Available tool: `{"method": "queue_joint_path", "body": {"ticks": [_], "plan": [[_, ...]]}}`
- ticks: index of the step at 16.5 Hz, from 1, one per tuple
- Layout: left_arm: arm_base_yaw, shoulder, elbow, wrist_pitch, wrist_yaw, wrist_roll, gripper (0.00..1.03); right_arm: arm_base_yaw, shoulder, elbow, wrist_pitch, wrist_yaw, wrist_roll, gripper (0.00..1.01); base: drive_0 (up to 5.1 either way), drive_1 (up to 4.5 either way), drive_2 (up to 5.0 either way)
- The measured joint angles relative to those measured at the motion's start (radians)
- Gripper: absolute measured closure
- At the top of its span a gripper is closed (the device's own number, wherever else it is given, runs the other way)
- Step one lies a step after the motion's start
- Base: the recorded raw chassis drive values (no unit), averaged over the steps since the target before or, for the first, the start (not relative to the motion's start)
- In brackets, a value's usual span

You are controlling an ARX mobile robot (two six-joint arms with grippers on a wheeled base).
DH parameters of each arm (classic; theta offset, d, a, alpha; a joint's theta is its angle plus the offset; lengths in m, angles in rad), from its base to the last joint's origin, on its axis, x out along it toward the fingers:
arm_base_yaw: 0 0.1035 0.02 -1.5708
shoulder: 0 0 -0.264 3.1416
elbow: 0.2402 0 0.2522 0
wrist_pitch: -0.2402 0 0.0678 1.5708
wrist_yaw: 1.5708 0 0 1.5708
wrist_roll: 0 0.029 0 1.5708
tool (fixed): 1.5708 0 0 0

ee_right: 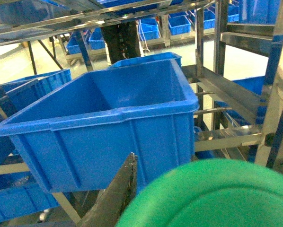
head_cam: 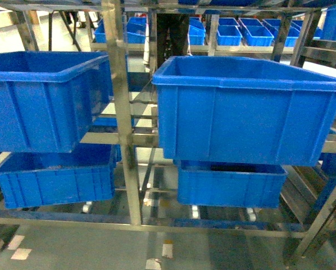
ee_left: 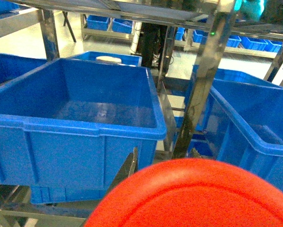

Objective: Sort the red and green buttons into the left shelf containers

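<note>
Two large deep blue containers stand side by side on the steel shelf, the left container [head_cam: 39, 107] and the right container [head_cam: 241, 118]; neither gripper shows in the head view. In the left wrist view a red button [ee_left: 198, 198] fills the bottom of the frame, with my left gripper [ee_left: 164, 164] shut on it just before the left container [ee_left: 75, 142]. A green button [ee_right: 217, 198] likewise fills the right wrist view, held in my right gripper [ee_right: 189, 182] below the front wall of the right container [ee_right: 108, 142]. Both containers' visible floors look bare.
A steel upright [head_cam: 123, 112] stands between the two containers. Shallower blue bins [head_cam: 55, 180] [head_cam: 230, 188] sit on the shelf level below. More small blue bins [head_cam: 252, 34] line racks at the back, where a person's dark legs [head_cam: 173, 28] stand.
</note>
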Motion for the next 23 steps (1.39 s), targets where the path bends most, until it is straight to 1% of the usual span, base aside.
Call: {"method": "queue_joint_path", "body": {"ticks": [9,12,14,23], "plan": [[-0.002,0.000,0.000,-0.002,0.002,0.000,0.77,0.000,0.000,0.000,0.002,0.000,0.000,0.75,-5.1,2.35,2.4],[0.010,0.000,0.000,0.000,-0.009,0.000,0.77,0.000,0.000,0.000,-0.002,-0.006,0.000,0.75,-5.1,2.35,2.4],[-0.003,0.000,0.000,-0.002,0.004,0.000,0.77,0.000,0.000,0.000,-0.001,-0.005,0.000,0.75,-5.1,2.35,2.4],[0.000,-0.004,0.000,-0.002,0.000,0.000,0.77,0.000,-0.002,0.000,-0.004,-0.003,0.000,0.75,-5.1,2.35,2.4]]}}
